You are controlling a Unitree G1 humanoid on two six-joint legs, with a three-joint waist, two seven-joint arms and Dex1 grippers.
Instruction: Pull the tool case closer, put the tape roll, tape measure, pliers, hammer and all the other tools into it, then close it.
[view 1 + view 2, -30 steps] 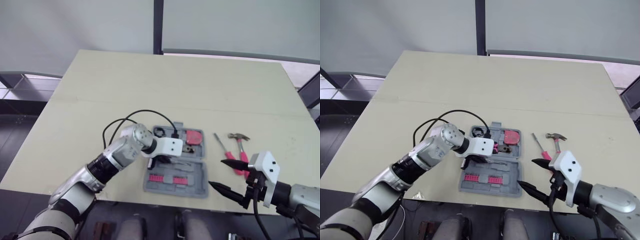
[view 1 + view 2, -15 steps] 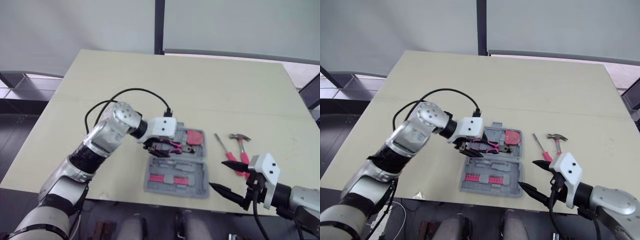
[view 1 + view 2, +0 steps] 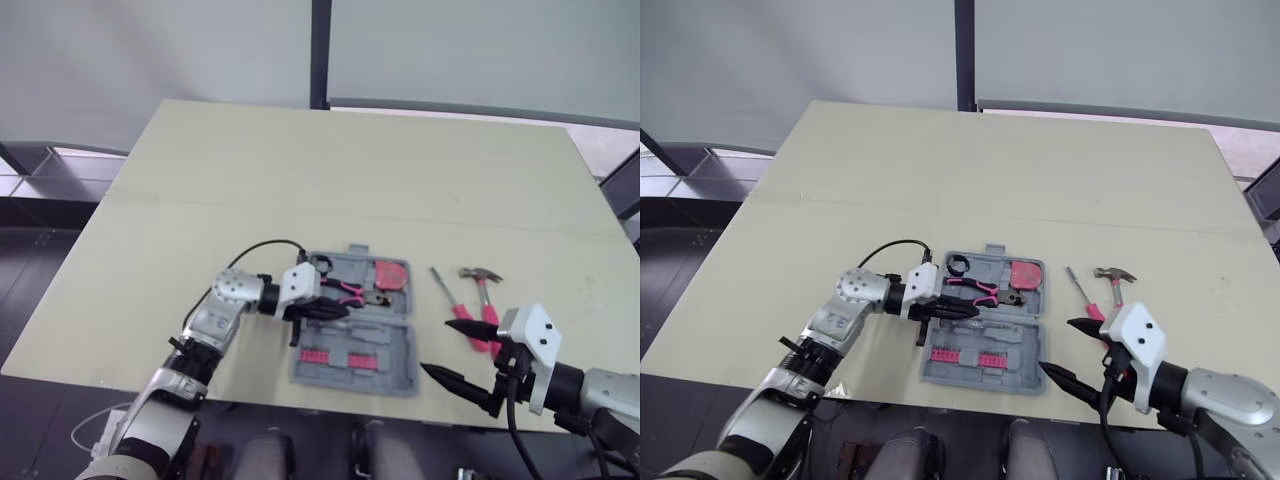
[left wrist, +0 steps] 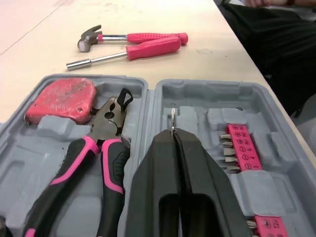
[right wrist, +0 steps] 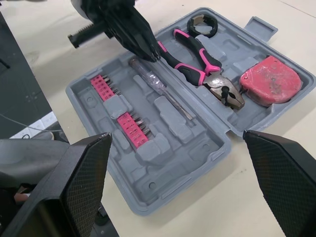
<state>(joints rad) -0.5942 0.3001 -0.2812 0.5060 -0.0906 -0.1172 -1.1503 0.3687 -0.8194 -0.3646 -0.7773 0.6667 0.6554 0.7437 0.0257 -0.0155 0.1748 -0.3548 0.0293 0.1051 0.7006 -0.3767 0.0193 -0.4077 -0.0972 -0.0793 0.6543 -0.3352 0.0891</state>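
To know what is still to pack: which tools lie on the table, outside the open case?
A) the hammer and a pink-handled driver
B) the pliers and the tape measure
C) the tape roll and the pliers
A: the hammer and the pink-handled driver lie on the table beside the tool case, while the pliers and tape measure sit inside it.
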